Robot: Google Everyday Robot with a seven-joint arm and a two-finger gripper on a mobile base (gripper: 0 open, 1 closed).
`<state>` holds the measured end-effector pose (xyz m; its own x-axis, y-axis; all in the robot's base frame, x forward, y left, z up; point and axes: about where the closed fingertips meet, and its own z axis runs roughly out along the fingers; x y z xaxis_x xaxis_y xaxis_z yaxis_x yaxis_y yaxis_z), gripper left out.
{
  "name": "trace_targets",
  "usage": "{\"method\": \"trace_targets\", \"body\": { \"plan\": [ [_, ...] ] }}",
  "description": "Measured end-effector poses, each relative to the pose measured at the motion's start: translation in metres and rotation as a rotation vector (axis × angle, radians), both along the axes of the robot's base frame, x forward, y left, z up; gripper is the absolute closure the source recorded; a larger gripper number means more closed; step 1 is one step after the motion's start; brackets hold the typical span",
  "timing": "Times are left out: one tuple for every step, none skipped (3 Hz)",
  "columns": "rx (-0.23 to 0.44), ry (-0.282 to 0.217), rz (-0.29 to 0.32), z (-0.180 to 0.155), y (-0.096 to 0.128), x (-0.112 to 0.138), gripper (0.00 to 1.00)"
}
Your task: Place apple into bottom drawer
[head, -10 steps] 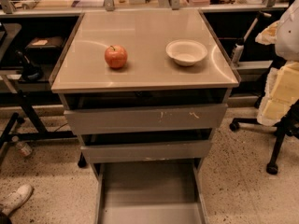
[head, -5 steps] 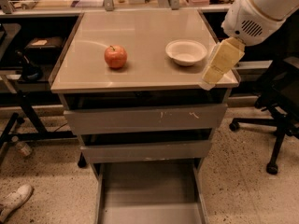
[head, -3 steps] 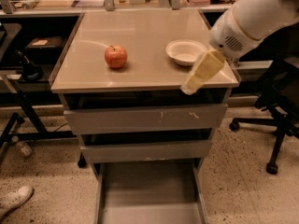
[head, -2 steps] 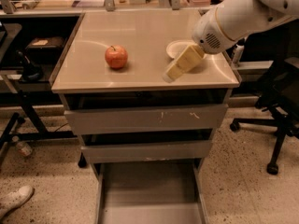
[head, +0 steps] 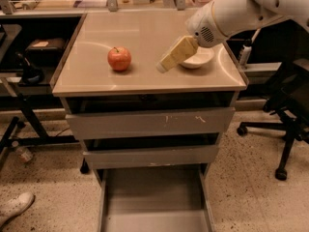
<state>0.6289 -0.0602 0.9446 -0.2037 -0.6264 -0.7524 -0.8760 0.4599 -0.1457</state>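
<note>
The red-orange apple (head: 119,58) with a short dark stem stands on the beige cabinet top (head: 145,81), left of centre. The bottom drawer (head: 154,204) is pulled out at the foot of the cabinet, its grey floor bare. My gripper (head: 162,67) reaches in from the upper right on a white arm; its cream fingers (head: 176,53) point down-left, above the top, between the apple and the white bowl (head: 198,58). It is a short way right of the apple and holds nothing I can see.
Two shallower grey drawers (head: 150,123) sit above the bottom one, the upper with a scratched front. A black office chair base (head: 285,129) stands at the right. Dark benches and a stand lie at the left, a white shoe (head: 14,208) at the lower left.
My arm has swung in from the right edge and moved left across the cabinet top, over the white bowl towards the apple. The apple, bowl and drawers have not moved.
</note>
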Motion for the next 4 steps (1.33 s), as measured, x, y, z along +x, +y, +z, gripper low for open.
{"method": "trace_targets", "body": {
  "plan": [
    [-0.025, -0.017, 0.019, -0.013, 0.01, 0.007, 0.0],
    [0.007, -0.028, 0.041, -0.035, 0.041, 0.035, 0.0],
    [0.027, -0.022, 0.062, -0.055, 0.068, 0.062, 0.0],
    [0.04, 0.005, 0.074, -0.075, 0.088, 0.082, 0.0]
  ]
}}
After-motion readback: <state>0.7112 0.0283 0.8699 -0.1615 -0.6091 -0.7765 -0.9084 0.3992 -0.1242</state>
